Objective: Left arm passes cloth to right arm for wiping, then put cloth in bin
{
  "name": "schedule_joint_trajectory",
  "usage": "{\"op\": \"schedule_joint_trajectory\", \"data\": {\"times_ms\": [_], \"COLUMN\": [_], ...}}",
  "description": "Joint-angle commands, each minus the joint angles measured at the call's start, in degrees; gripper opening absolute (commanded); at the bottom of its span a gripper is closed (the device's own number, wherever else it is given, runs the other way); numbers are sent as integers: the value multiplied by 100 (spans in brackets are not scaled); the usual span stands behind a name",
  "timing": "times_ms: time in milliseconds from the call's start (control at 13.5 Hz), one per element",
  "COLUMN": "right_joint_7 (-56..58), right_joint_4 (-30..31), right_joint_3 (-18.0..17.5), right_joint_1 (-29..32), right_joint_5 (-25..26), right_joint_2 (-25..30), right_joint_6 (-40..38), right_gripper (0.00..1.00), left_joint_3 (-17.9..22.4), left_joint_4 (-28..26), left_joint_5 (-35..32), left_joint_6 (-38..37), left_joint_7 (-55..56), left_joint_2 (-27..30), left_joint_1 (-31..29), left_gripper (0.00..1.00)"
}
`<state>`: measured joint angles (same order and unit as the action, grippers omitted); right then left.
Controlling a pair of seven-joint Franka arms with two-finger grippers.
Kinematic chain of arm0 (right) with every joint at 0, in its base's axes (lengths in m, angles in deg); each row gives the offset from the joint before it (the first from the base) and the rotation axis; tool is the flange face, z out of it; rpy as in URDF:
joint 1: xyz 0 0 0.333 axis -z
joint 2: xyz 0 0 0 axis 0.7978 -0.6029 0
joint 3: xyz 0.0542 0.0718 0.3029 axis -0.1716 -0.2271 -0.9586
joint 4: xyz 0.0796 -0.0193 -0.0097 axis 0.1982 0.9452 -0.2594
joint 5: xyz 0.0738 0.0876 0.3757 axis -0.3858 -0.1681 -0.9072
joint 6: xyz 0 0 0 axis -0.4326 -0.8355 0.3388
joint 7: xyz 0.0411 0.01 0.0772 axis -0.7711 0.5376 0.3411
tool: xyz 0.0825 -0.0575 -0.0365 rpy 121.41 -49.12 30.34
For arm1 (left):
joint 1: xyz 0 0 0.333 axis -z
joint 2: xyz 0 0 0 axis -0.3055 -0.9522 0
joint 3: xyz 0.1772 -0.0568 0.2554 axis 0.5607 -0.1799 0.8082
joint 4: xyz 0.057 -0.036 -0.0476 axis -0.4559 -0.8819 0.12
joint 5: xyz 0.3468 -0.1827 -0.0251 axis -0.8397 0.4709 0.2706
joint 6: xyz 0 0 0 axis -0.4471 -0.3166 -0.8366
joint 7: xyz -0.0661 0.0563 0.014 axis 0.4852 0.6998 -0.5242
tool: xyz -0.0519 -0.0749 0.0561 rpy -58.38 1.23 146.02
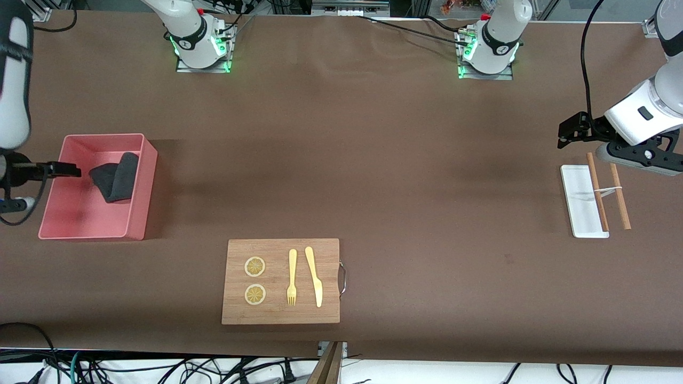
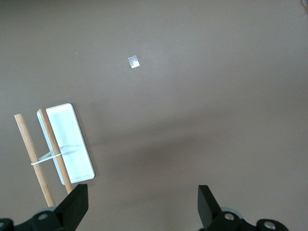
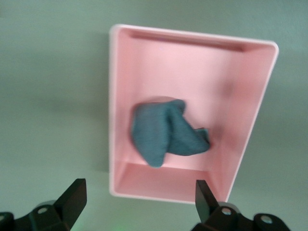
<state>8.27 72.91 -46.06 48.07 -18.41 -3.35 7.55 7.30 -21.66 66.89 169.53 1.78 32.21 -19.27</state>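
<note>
The right gripper (image 3: 137, 199) hangs over the bin (image 1: 136, 224) at the left edge of the front frame, its fingers (image 3: 74, 192) spread wide and holding nothing; only their black tips enter the bottom of the right wrist frame. The cloth (image 1: 117, 177) lies crumpled inside the bin, dark face up, leaning against the wall toward the frame's centre; its other face is hidden. In the front view the right arm (image 1: 13, 80) is mostly cut off by the left edge, showing only a white link and a dark wrist part reaching over the bin.

The left gripper (image 2: 142, 202) waits at the right edge of the front frame, fingers (image 2: 77, 199) wide and empty, above bare bench (image 1: 373, 160) just beside a white tray (image 1: 579, 197) with two wooden sticks (image 1: 619, 194). The left arm (image 1: 645, 112) bends down from the upper right corner, partly cut off. A cutting board (image 1: 280, 314) with cutlery lies at lower centre.
</note>
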Motion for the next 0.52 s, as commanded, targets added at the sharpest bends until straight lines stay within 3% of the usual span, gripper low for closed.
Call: {"op": "schedule_joint_trajectory", "data": {"times_ms": [0, 222, 444], "right_joint_7": [30, 74, 56], "right_joint_4": [56, 48, 4], "right_joint_3": [-422, -871, -1100], "right_joint_1": [29, 29, 29], "right_joint_5": [12, 475, 566], "right_joint_2": [694, 1092, 1390], "right_joint_6": [-412, -581, -406], "right_gripper": [100, 100, 100], "left_joint_3": [7, 7, 7], "left_joint_4": [171, 171, 171], "left_joint_5": [43, 43, 43], "left_joint_6": [-100, -91, -100], "left_joint_7": [7, 16, 16], "left_joint_2": [-79, -70, -70], "left_joint_1": [16, 16, 16], "left_gripper": [100, 100, 100]}}
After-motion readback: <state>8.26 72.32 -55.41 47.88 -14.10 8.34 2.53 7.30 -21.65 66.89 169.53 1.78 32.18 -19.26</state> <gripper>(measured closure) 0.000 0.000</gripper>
